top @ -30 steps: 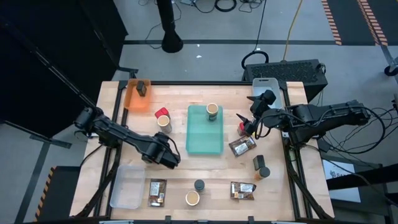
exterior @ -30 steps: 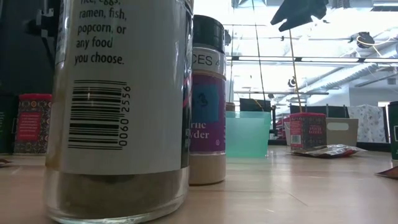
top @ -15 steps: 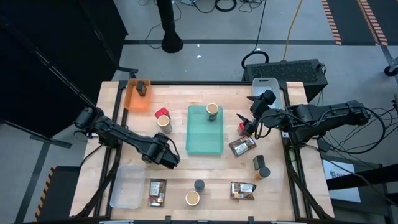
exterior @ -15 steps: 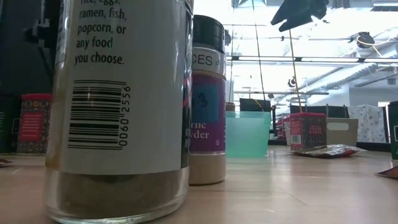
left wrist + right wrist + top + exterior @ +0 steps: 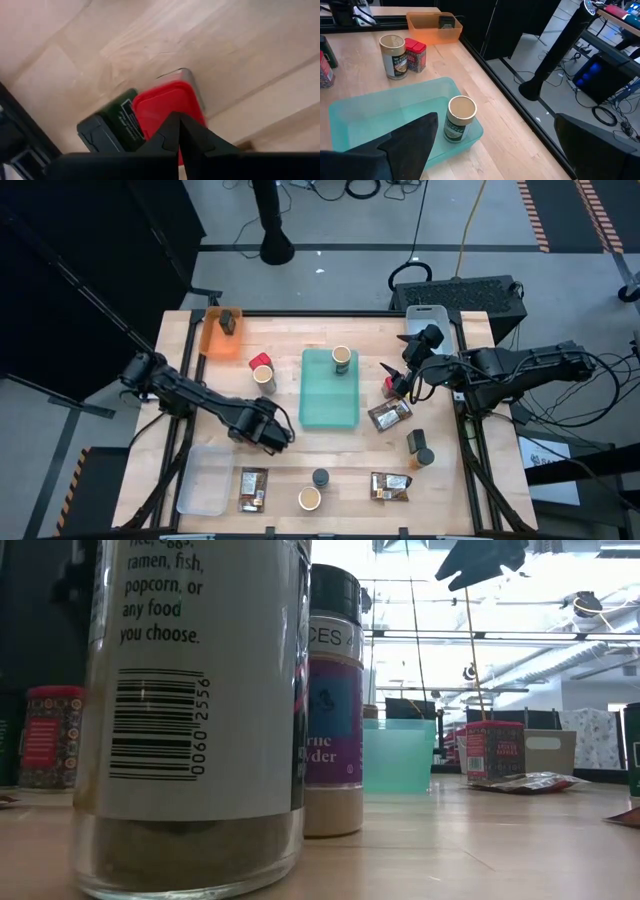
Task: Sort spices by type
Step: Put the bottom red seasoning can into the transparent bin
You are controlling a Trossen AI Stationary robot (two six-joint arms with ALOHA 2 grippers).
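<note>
Table (image 5: pixel 350 455): pale wood, with dark floor and cables all around.
Red box (image 5: pixel 167 107): on the wood right below the left arm, with its red top and a pale grey side showing. Hidden by that arm in the high view.
Left gripper (image 5: pixel 272 434): low over the near left part of the table. Fingers pressed together, tips just in front of the red box, pinching nothing.
Step in hand: most likely picking up this red box.
How to do it well: spread the fingers first. Come down with one finger on each flat side, not on a corner. Squeeze gently, then lift straight up.
Watch out: closed tips could poke the box and push it away or knock it over.
Where to take it: probably next to the other red box (image 5: pixel 260 361), which sits by a tan jar (image 5: pixel 265 377) near the orange bin (image 5: pixel 213 340).
Teal tray (image 5: pixel 330 415): in the middle of the table, with one more jar (image 5: pixel 342 358) at its far end.
Right gripper (image 5: pixel 398 379): on the right side, spread wide open, waiting high above a third red box (image 5: pixel 389 388).
</note>
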